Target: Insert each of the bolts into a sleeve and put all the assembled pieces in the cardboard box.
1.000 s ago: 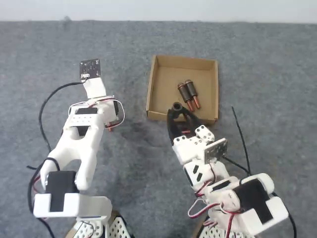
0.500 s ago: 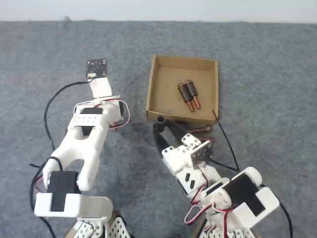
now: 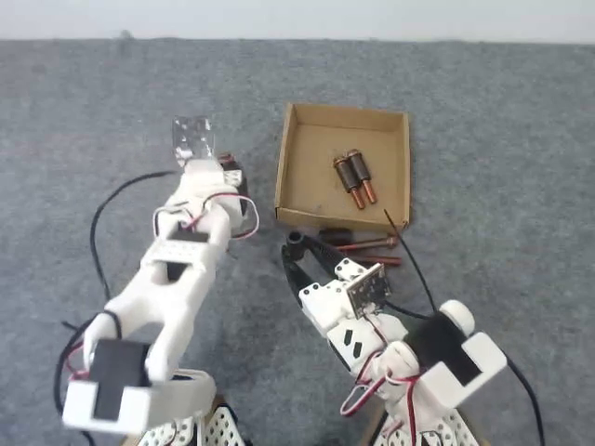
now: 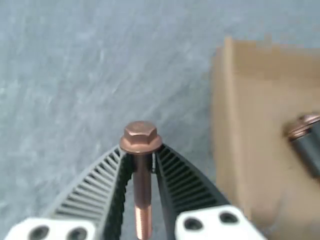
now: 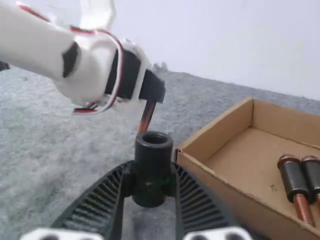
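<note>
My left gripper (image 4: 141,150) is shut on a copper hex-head bolt (image 4: 141,141), held beside the cardboard box (image 4: 260,125). My right gripper (image 5: 152,175) is shut on a black sleeve (image 5: 152,165), upright with its opening on top. Beyond the sleeve, the left arm's bolt (image 5: 146,116) hangs point down, apart from it. In the high view the sleeve (image 3: 296,240) is off the box's (image 3: 283,172) near left corner, and the left gripper (image 3: 232,177) is left of the box. Two assembled pieces (image 3: 354,178) lie in the box.
Loose copper bolts (image 3: 370,244) and a dark sleeve (image 3: 330,234) lie on the grey carpet just in front of the box's near wall. A black cable (image 3: 409,251) from the right arm crosses them. Open carpet spreads left of and behind the box.
The left arm has swung right and forward with its bolt, toward the box. The right arm has pulled back and left with the sleeve, uncovering the loose bolts in front of the box.
</note>
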Tool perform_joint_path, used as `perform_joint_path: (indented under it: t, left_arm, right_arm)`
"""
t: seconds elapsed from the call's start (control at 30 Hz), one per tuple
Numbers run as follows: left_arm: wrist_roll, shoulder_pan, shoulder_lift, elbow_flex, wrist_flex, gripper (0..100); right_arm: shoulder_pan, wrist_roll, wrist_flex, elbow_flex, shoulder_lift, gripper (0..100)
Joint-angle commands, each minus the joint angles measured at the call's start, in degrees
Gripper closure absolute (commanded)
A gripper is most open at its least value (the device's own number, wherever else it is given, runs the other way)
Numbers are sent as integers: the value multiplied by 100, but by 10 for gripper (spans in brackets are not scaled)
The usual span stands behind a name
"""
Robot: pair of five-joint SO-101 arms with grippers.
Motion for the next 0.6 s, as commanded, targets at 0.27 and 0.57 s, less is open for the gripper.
perform_joint_path:
  t: [0.27, 0.57]
  left_arm:
    - [-26, 369, -1582, 822, -914, 986]
    - [-18, 1073, -3358, 760, 967, 987]
  right_arm:
    - [-48, 53, -31, -97, 92, 992]
    - [-57, 79, 13, -176, 127, 992]
